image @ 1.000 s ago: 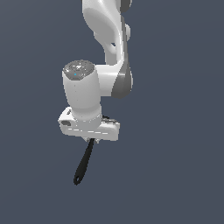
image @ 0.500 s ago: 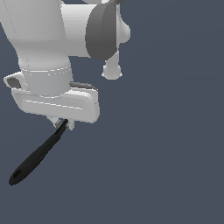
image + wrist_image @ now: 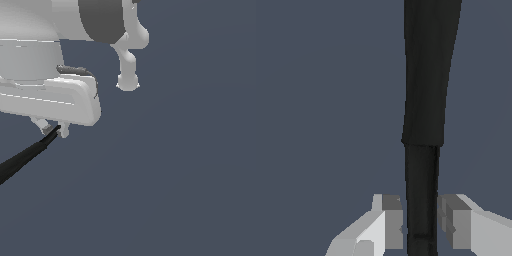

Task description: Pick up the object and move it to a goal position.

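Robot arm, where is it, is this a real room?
Likely a computer simulation, not a room: flat blue-grey backdrop everywhere, a smooth white gripper holding a plain black utensil, nothing else around.

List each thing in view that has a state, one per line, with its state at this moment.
Black utensil: held between the jaws by the thin end of its handle, hanging tilted down toward the exterior view's left, touching nothing else visible.
Gripper: shut on the black utensil, a finger on either side of the handle.
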Controlling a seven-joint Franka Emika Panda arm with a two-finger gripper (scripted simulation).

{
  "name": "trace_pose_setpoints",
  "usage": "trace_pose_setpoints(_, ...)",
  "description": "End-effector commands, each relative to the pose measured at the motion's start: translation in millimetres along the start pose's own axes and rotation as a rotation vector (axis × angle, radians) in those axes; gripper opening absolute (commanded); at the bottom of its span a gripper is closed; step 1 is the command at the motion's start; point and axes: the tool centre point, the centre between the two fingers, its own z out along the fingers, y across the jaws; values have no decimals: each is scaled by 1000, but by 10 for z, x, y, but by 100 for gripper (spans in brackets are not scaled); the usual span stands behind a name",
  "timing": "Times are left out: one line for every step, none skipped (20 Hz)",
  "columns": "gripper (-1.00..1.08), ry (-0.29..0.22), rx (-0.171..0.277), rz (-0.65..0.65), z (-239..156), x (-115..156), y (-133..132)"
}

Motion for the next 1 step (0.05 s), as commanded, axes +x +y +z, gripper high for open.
trace_pose_setpoints(-100, 3, 0, 1, -28, 16, 4)
